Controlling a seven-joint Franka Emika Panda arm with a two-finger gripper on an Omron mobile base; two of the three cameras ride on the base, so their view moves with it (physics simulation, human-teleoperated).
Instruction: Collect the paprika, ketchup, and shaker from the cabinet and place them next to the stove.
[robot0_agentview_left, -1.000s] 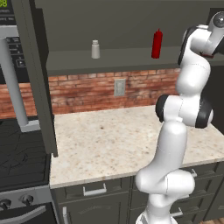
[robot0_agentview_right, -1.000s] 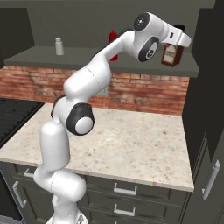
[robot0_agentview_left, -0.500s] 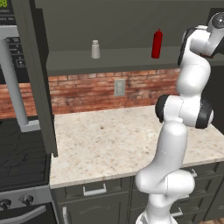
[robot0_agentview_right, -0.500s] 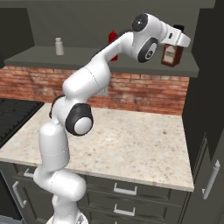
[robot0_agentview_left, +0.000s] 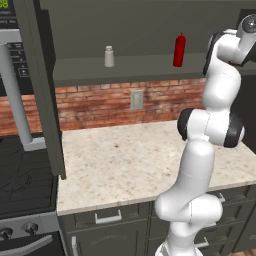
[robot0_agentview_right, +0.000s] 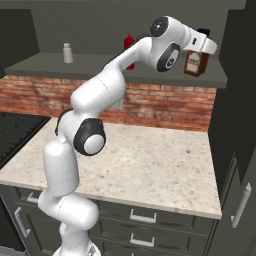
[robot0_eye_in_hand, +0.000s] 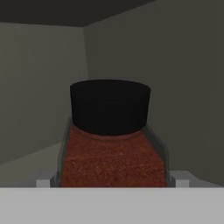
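Note:
The paprika, a squat dark red-brown bottle with a black cap, stands at the right end of the cabinet shelf. My gripper is closed on it. In the hand view the paprika fills the space between the two fingertips of the gripper, one on each side of it. The slim red ketchup stands mid-shelf, and its top shows partly behind my arm. The small pale shaker stands further left on the shelf. The stove is at the lower left.
An open cabinet door hangs edge-on between the stove and the counter. A steel microwave sits above the stove. A brick backsplash with a wall outlet runs behind the counter. A tall dark cabinet bounds the right side.

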